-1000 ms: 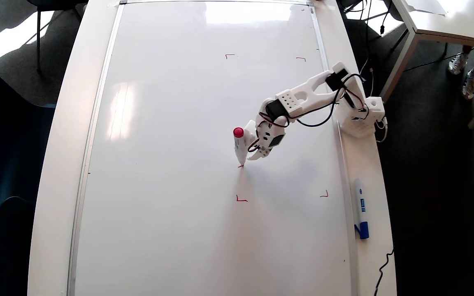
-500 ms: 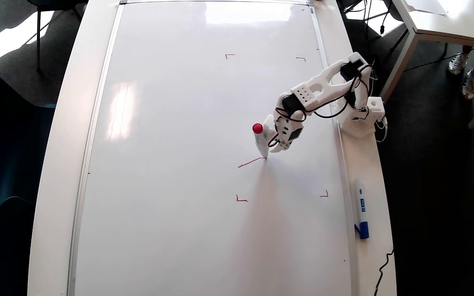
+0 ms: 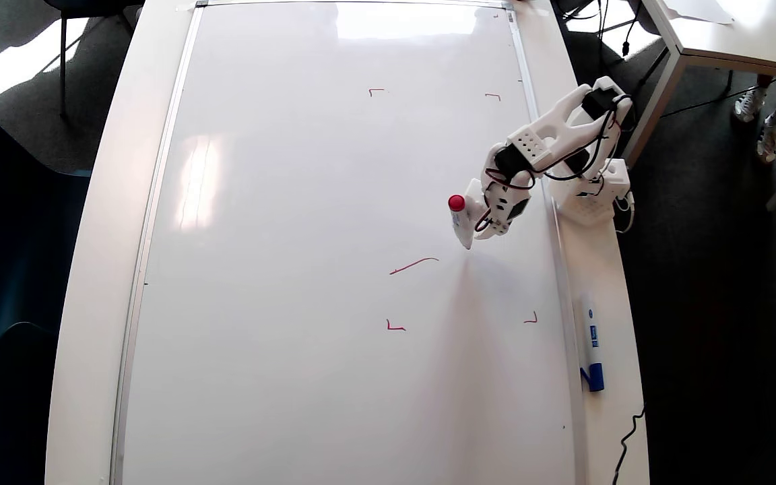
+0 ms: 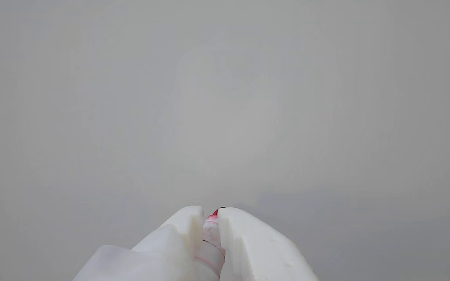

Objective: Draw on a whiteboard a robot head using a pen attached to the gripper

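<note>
The pen stands nearly upright at the right side of the whiteboard, red end up, its tip just right of a short red line. The gripper pinches the pen between both fingers. Four red corner marks lie around. A blue-capped marker lies on the table, right of the board.

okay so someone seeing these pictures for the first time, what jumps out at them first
Probably the white arm reaching in from the right edge in the overhead view, its hand clamped on a pen with a bright red end. Next, the huge glossy whiteboard, nearly bare apart from one short slanted red stroke near its middle and four tiny red corner marks.
</note>
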{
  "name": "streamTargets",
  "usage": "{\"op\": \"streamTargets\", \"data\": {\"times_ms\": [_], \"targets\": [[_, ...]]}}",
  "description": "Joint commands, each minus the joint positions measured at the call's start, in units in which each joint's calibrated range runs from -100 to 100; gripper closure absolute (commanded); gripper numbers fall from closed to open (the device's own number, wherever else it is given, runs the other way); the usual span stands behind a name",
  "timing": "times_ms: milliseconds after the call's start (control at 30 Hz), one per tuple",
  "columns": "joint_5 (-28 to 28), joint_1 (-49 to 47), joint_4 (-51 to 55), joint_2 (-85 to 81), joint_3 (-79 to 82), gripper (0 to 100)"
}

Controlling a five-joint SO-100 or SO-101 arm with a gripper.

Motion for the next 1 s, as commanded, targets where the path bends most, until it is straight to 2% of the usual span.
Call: {"op": "streamTargets", "data": {"times_ms": [0,100,700,967], "targets": [[-0.1,-0.3,-5.3,-6.4,6.7,99],[-0.1,-0.4,-8.0,-8.8,11.2,99],[-0.1,-1.8,-7.4,-19.8,24.5,99],[0.4,3.1,-7.3,-22.8,27.4,99]]}}
